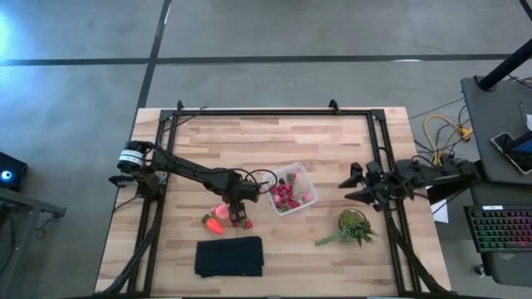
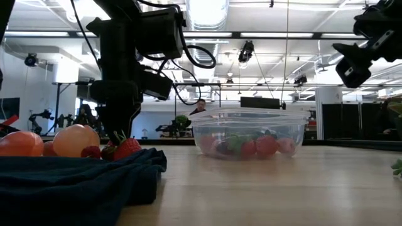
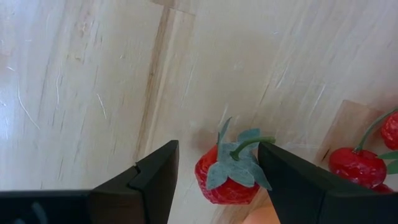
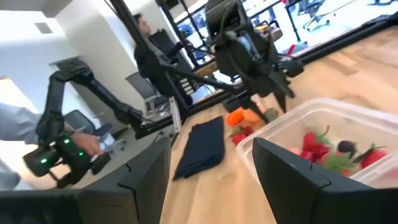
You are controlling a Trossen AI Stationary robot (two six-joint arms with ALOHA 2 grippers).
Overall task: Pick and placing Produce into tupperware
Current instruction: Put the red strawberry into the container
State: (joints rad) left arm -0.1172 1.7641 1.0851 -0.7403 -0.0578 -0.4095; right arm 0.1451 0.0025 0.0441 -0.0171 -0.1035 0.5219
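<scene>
Several red pieces already lie in the tupperware (image 1: 293, 189) at desk centre. The left gripper (image 3: 214, 171), jaws released, straddles a strawberry (image 3: 227, 176); the right gripper (image 1: 353, 187), jaws released, waits. Loose produce (image 1: 219, 218) remains.

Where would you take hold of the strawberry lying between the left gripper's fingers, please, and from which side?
Probably across the red body of the strawberry, from above. It lies on its side on the wood with the thin stem and leaves pointing up and away, too slight to pinch. The left gripper is open and straddles its widest part.
</scene>
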